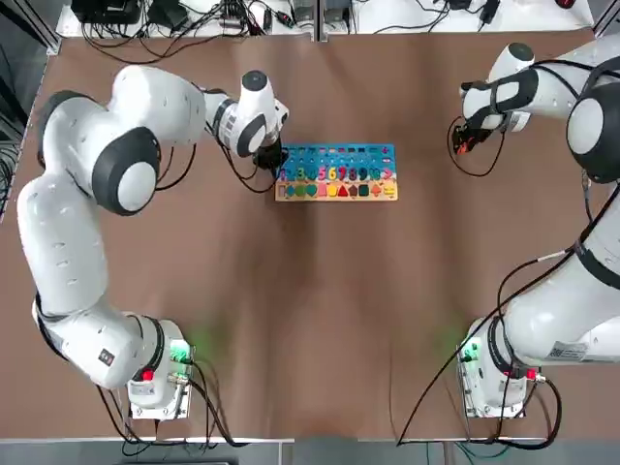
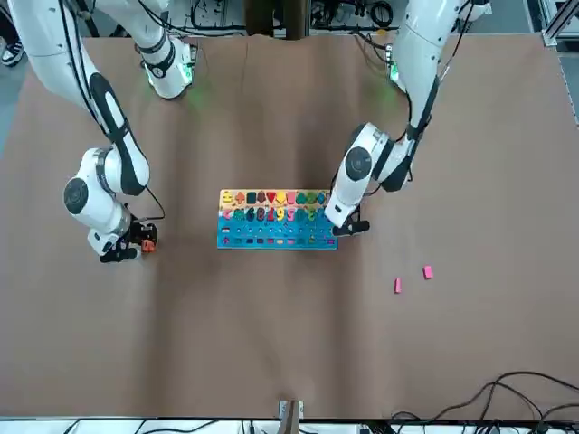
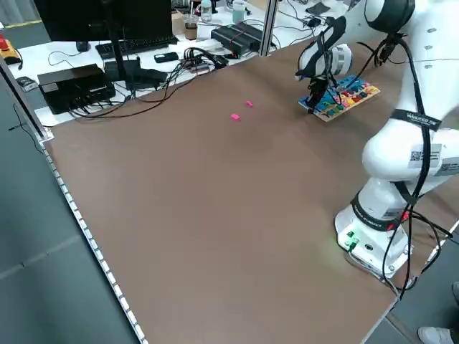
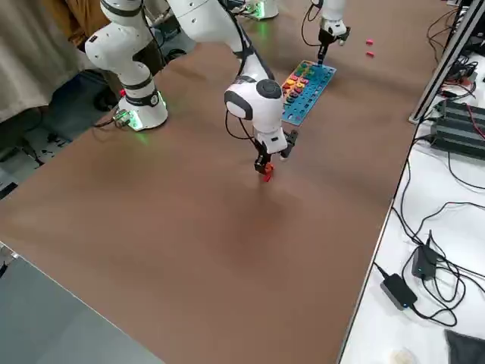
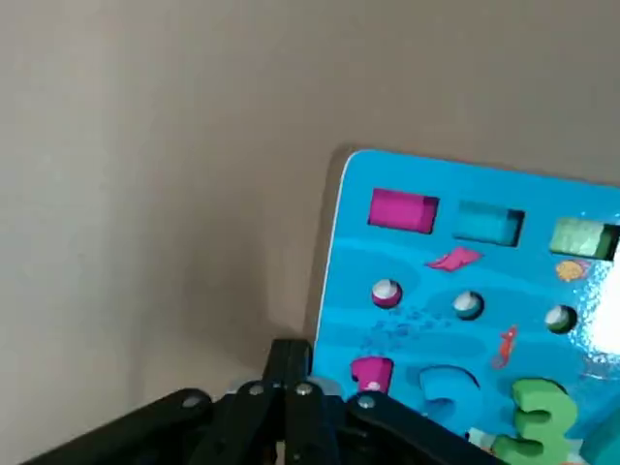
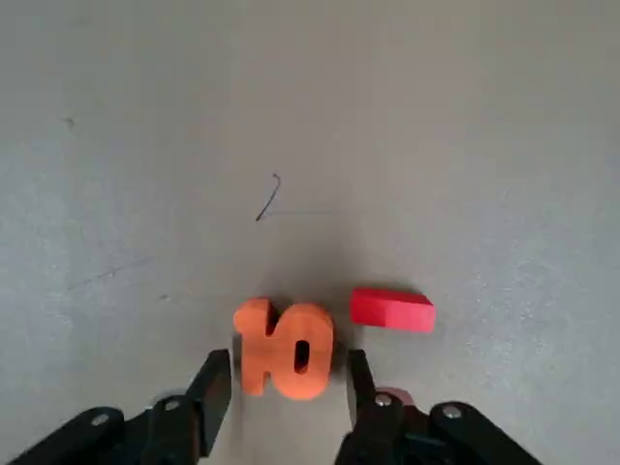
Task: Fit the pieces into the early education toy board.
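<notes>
The toy board lies flat mid-table, blue with coloured numbers and a wooden strip of shapes. My left gripper is shut, its tips down at the board's left end, holding nothing. To the right, my right gripper is low over the table. In its wrist view the open fingers straddle an orange "10" piece with narrow gaps. A small red block lies right beside it. Two pink pieces lie loose past the board, on the left arm's side.
The brown table stretches wide around the board. Cables, a monitor and boxes crowd the bench beyond its far edge. Both arm bases stand at the near edge.
</notes>
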